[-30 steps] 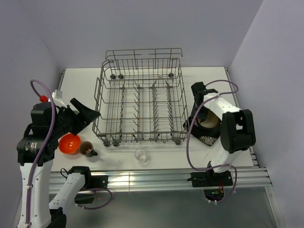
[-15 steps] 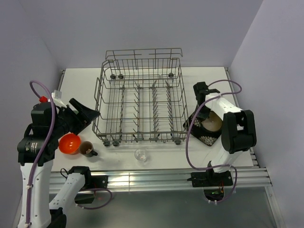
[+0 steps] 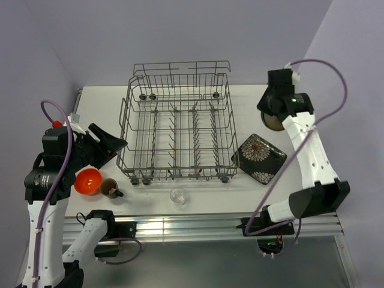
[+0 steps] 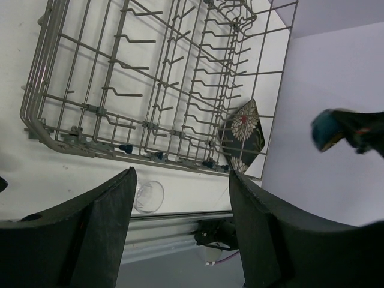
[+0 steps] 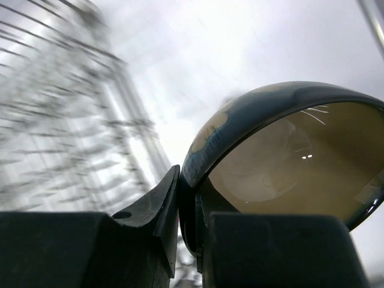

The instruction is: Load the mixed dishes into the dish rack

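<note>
The grey wire dish rack (image 3: 177,129) stands mid-table with no dishes in it. My right gripper (image 3: 271,115) is shut on the rim of the blue round bowl (image 3: 276,123) and holds it in the air right of the rack; the bowl's tan inside fills the right wrist view (image 5: 288,156). The black square plate (image 3: 259,158) lies flat below it. My left gripper (image 3: 113,144) is open and empty at the rack's left front corner. The small orange bowl (image 3: 87,180), dark brown mug (image 3: 110,188) and clear glass (image 3: 177,195) sit at the front. The pale green cup is out of view.
The left wrist view shows the rack (image 4: 150,78), the glass (image 4: 148,196), the plate (image 4: 243,135) and the held bowl (image 4: 327,129). The rack is blurred in the right wrist view (image 5: 60,120). Walls close off the back and both sides.
My right arm has lifted the blue bowl off the black plate and swung it up and back to the right. The left arm has barely moved.
</note>
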{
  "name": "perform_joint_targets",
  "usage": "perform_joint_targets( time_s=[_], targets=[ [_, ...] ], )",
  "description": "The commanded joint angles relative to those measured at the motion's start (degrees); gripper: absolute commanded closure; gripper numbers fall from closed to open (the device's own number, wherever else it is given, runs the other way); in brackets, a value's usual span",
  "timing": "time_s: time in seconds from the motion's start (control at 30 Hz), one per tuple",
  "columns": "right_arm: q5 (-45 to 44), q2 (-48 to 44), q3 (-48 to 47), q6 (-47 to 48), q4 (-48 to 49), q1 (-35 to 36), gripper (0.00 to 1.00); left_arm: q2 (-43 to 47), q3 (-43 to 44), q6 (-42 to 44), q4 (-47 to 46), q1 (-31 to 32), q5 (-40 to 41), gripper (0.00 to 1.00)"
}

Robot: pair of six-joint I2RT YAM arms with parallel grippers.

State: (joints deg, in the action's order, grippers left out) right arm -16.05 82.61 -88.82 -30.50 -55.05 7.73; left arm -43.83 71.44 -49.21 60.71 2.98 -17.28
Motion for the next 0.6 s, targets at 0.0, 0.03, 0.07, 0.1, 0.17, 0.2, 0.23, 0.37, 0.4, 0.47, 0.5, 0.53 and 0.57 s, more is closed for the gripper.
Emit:
perform_joint_targets(
  time_s=[0.0,0.03,0.07,0.1,0.17,0.2,0.23,0.37,0.4,0.47,0.5,0.53,0.57],
  targets=[
    [2.85,-6.58,-9.68,2.63,4.67,0.36,1.00,0.15,0.98,-0.01,-1.12,0.09,-1.09,0.31],
    [5.92,-7.37,-10.75,4.64,6.51,0.62,1.00,0.24,0.90,0.17,-0.86,0.09,-1.09,0.32],
    [13.43,-7.55,-11.63,5.62,10.53,1.23,1.00,0.15,0.89,0.17,-0.68,0.09,-1.09,0.32],
    [16.81,-7.64,-13.30,6.76,12.23,1.85,1.00,0.24,0.81,0.17,-0.59,0.09,-1.18,0.32],
    [27.23,-7.03,-15.85,8.87,16.44,4.04,1.00,0.33,0.89,0.17,-0.50,0.09,-1.62,0.34],
    [31.65,-5.89,-16.56,9.49,17.94,4.83,1.00,0.33,1.07,0.08,-0.59,0.09,-1.71,0.34],
    [35.96,-5.27,-16.91,10.28,19.44,5.62,1.00,0.42,1.16,-0.09,-0.76,0.09,-1.71,0.34],
    [51.54,-1.41,-17.62,8.97,26.55,10.81,1.00,0.59,1.95,-0.45,-1.21,0.09,-2.32,0.35],
    [57.48,-0.09,-17.10,7.66,28.22,12.82,1.00,0.50,2.30,-0.27,-1.21,0.09,-2.50,0.35],
    [63.49,1.84,-15.52,6.16,34.18,14.94,1.00,0.59,2.74,-0.10,-0.86,0.09,-2.58,0.36],
    [66.39,2.55,-14.90,5.29,36.65,17.12,1.00,0.68,2.83,-0.01,-0.77,0.09,-2.59,0.36],
    [72.59,3.34,-14.29,1.97,39.81,18.02,1.00,0.68,3.00,0.25,-0.68,0.09,-2.67,0.36],
    [75.70,4.48,-13.58,-0.33,46.11,18.81,1.00,0.94,3.09,0.43,-0.42,0.09,-2.67,0.36]
  ],
)
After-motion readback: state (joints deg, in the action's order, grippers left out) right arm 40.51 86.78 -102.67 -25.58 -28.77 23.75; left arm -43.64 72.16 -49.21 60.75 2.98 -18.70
